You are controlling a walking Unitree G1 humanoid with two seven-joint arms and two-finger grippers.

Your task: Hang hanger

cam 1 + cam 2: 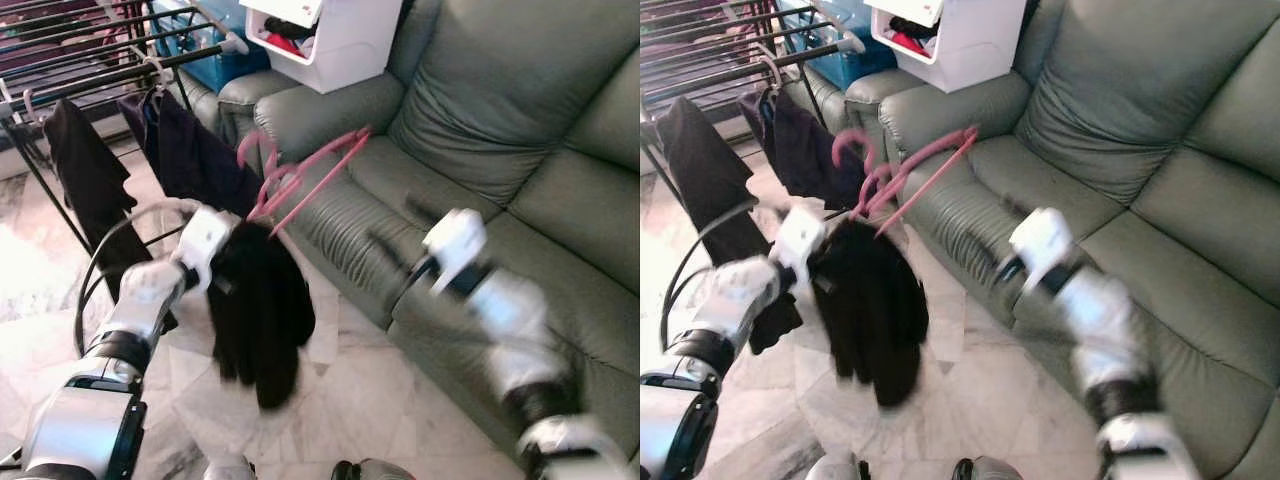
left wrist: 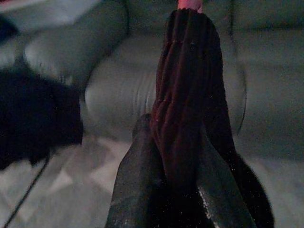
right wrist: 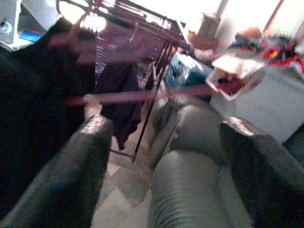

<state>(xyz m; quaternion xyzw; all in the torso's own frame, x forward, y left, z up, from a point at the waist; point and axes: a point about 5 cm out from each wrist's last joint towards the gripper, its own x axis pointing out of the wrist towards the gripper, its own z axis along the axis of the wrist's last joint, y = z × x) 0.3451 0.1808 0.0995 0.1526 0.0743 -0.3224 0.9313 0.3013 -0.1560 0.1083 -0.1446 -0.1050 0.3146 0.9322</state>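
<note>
Left gripper (image 1: 222, 262) clamped on a black garment (image 1: 258, 315), jaws pinched narrow around a fold of the ribbed fabric, seen close in the left wrist view (image 2: 187, 95). Above and just beyond those jaws, a pink hanger, hook toward the drying rack (image 1: 90, 60), the garment hanging from its lower end down toward the marble floor (image 1: 340, 390). On the rack, past the left jaws, two dark clothes (image 1: 85, 175) draped from hangers on its rails.

Right gripper (image 1: 395, 245) held out over the seat edge of the grey-green sofa (image 1: 500, 130), well apart from the hanger, blurred in the head views; jaws spread wide in the right wrist view (image 3: 161, 156), nothing between them, sofa arm and rack ahead.

Beyond the sofa arm, a white open-fronted bin (image 1: 335, 40) with red and dark items inside, too blurred to name; beside it a blue box (image 1: 215, 55), contents unclear.
</note>
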